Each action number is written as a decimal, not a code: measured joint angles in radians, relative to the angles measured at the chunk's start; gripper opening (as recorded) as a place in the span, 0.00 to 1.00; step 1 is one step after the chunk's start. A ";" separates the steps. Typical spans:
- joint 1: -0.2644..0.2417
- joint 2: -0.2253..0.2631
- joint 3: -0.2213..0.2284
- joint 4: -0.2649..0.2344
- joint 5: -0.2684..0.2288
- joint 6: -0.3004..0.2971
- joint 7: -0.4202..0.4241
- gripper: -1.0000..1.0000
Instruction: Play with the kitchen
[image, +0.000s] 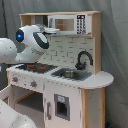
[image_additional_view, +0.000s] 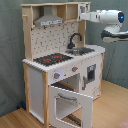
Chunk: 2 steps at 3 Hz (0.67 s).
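Tall toy kitchen (image: 75, 85) (image_additional_view: 60, 70) of pale wood with white panels, standing upright on a wooden floor (image_additional_view: 112, 107), long axis vertical, against a grey curtain backdrop (image: 117, 45). In the first exterior view, front turned toward the first exterior view's left and somewhat toward the camera; in the second exterior view, front facing the camera and angled to the second exterior view's right.

Flat black hob (image: 36, 67) (image_additional_view: 52, 59) with red rings, set into the pale counter. Beside it a shallow metallic sink (image: 71, 74) (image_additional_view: 83, 50), with a black faucet (image: 82, 59) (image_additional_view: 74, 39) curving up and over in a hook shape. White backsplash (image: 65, 47) (image_additional_view: 52, 37) printed with a brick-like tile pattern. Grey sloped hood (image_additional_view: 49, 20) under the top shelf, above the hob. Small boxy microwave (image: 67, 24) with a dark keypad in the upper shelf. Rounded white end to the counter at the sink side.

Oven door (image_additional_view: 72, 102) hinged at the side and swung open, white frame with a clear window and a bar handle. Narrow white cupboard door (image: 62, 107) (image_additional_view: 91, 74) with a dark square inset, closed.

Smooth, glossy white robot arm (image: 32, 42) (image_additional_view: 107, 17) with rounded joints and a blue light, reaching up to the top shelf at the microwave. End effector (image: 53, 31) (image_additional_view: 83, 16) at the shelf's edge; cannot tell whether open or closed.
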 joint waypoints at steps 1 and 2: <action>0.053 -0.039 -0.056 -0.057 0.000 0.017 -0.003 0.00; 0.091 -0.059 -0.091 -0.082 0.000 0.031 -0.009 0.00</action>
